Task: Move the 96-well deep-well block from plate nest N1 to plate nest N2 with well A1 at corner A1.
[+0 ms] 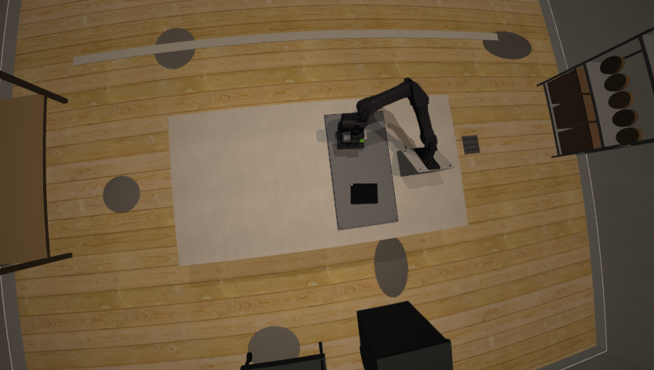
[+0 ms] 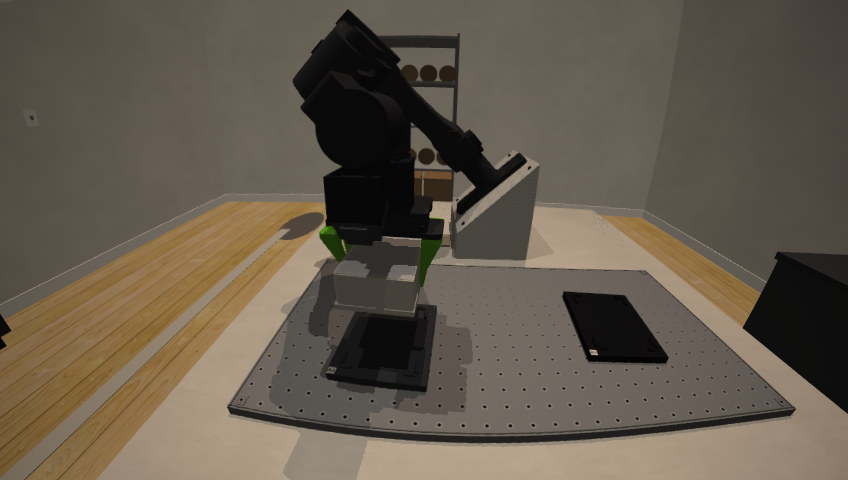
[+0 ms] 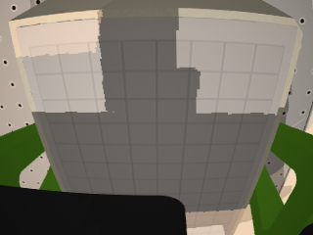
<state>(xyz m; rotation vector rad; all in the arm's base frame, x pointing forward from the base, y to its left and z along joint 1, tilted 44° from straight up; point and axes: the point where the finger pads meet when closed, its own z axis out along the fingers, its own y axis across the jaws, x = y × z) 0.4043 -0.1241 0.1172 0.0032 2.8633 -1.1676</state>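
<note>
The grey-white deep-well block (image 2: 377,288) (image 3: 156,113) is off the nests, upright and roughly level. My gripper (image 2: 382,268) (image 3: 157,117) is shut on it, a green finger at each side. In the exterior view the block hangs above the rear part of nest N2 (image 2: 377,380), the left black nest there, with a visible gap beneath. N2's pale A1 label (image 2: 331,369) is at its near left corner. Nest N1 (image 1: 363,193) (image 2: 615,327) stands empty. Well A1 on the block cannot be made out; the arm hides most of N2 in the top view.
Both nests stand on a grey perforated board (image 1: 365,167) (image 2: 493,368) with a raised edge. The arm's slanted base block (image 1: 408,165) (image 2: 493,228) stands behind the board in the exterior view. Low corner locators rise from each nest.
</note>
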